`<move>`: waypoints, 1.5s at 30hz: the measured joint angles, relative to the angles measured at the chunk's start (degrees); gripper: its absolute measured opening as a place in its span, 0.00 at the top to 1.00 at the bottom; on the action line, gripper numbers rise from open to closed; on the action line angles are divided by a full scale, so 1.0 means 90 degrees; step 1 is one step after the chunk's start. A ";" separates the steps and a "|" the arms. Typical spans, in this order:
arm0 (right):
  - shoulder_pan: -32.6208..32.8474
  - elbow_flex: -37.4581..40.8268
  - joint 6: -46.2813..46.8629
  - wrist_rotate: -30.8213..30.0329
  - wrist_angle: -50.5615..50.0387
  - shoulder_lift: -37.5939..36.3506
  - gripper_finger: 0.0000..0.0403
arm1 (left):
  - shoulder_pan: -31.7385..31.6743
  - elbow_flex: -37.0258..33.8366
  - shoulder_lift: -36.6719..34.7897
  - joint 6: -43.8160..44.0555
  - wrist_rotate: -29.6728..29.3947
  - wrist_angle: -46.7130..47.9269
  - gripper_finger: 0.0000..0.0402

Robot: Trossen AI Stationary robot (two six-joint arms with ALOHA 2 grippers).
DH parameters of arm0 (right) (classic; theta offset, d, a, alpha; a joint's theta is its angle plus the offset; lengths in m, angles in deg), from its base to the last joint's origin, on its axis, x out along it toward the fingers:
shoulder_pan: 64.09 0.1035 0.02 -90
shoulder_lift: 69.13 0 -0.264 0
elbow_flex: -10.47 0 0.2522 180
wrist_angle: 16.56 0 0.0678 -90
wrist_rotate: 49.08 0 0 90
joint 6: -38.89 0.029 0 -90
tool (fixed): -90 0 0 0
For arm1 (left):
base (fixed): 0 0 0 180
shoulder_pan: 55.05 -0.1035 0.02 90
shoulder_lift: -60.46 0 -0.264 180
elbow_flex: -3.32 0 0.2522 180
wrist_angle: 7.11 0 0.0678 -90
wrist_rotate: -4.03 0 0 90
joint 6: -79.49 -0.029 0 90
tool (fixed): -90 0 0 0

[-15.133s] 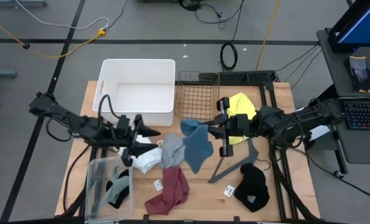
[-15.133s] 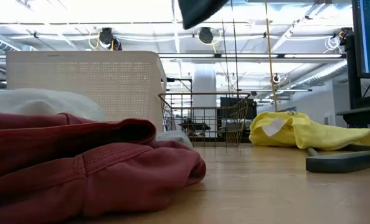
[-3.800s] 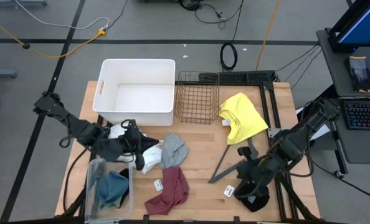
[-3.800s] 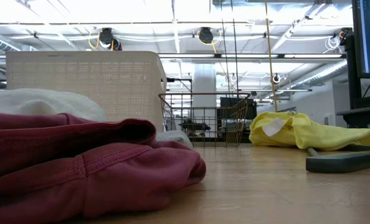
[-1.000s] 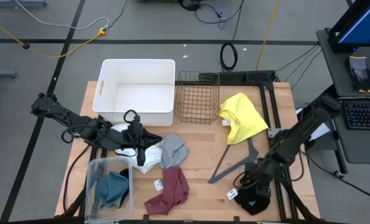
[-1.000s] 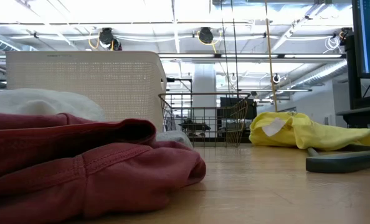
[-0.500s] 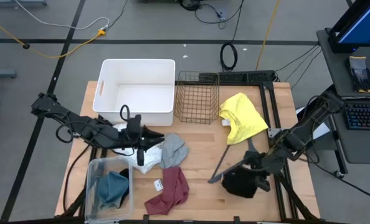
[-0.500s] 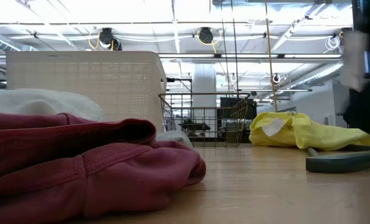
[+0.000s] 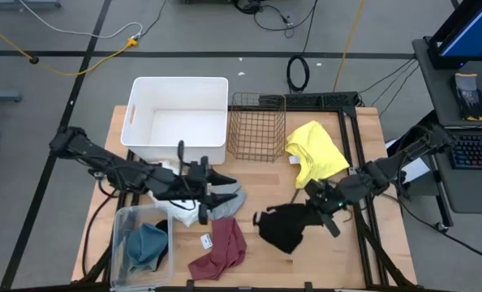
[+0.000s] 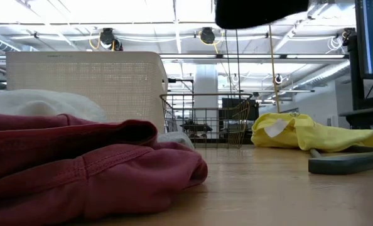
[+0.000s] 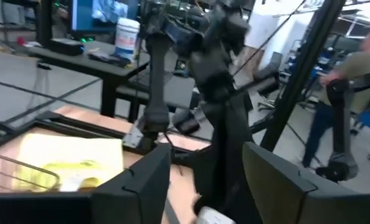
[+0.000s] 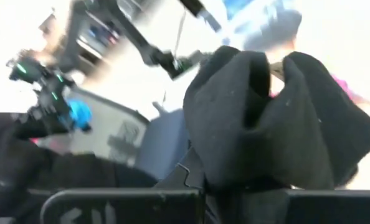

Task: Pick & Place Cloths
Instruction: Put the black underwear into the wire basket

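Observation:
My right gripper (image 9: 312, 203) is shut on the black cloth (image 9: 283, 229) above the table's near right part; the low view shows that cloth (image 10: 262, 12) high in the air. My left gripper (image 9: 222, 189) is open and hovers over the grey cloth (image 9: 229, 204), which lies beside the white cloth (image 9: 184, 212). In the left wrist view the open gripper (image 11: 207, 186) faces the right arm. The maroon cloth (image 9: 221, 247) lies bunched near the near edge. The yellow cloth (image 9: 314, 150) lies right of the wire basket. The teal cloth (image 9: 148, 242) sits in the clear bin. My right gripper pinches a bunched fold of the black cloth (image 12: 260, 168) between its two fingers, several layers together. It comes level from the table's right side. The cloth is lifted clear and hangs slack below and left of the fingers.
A white bin (image 9: 135, 113) and a wire basket (image 9: 257, 150) stand at the far edge. A clear bin (image 9: 121, 223) stands at the near left corner. The dark hanger (image 10: 346, 161) lies on the right part of the table. A person (image 11: 353, 87) stands beyond the table.
My right gripper has risen from the near right corner and moved toward the table's middle, carrying the black cloth; the cloth has left the table and now hangs spread out below it. My left gripper has reached farther right, over the grey cloth.

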 joint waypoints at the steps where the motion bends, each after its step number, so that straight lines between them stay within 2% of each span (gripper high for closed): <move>1: -0.0084 0.0000 -0.0114 0.0001 0.0178 0.0000 1.00 | -0.0028 0.0000 0.0090 0.0011 0.0105 -0.0092 0.47; 8: -0.0542 0.0000 -0.0487 0.0014 0.0817 -0.0002 1.00 | -0.0258 0.0000 0.0660 0.0302 0.0732 -0.0824 0.42; 13: -0.0793 0.0000 -0.0568 0.0039 0.1046 0.0125 1.00 | -0.0409 0.0032 0.0969 0.0313 0.0908 -0.1196 0.41; 27: -0.1296 0.0000 -0.0932 0.0072 0.1960 0.0835 1.00 | -0.0635 0.0214 0.1203 0.0478 0.1232 -0.1084 0.41; 38: -0.1421 0.0000 -0.1031 0.0230 0.3202 0.1280 1.00 | -0.0658 0.0214 0.1200 0.0573 0.1139 -0.0752 0.41; 45: -0.1498 0.0000 -0.1009 0.0347 0.3709 0.1631 1.00 | -0.0764 0.0214 0.1200 0.0603 0.1785 -0.0719 0.41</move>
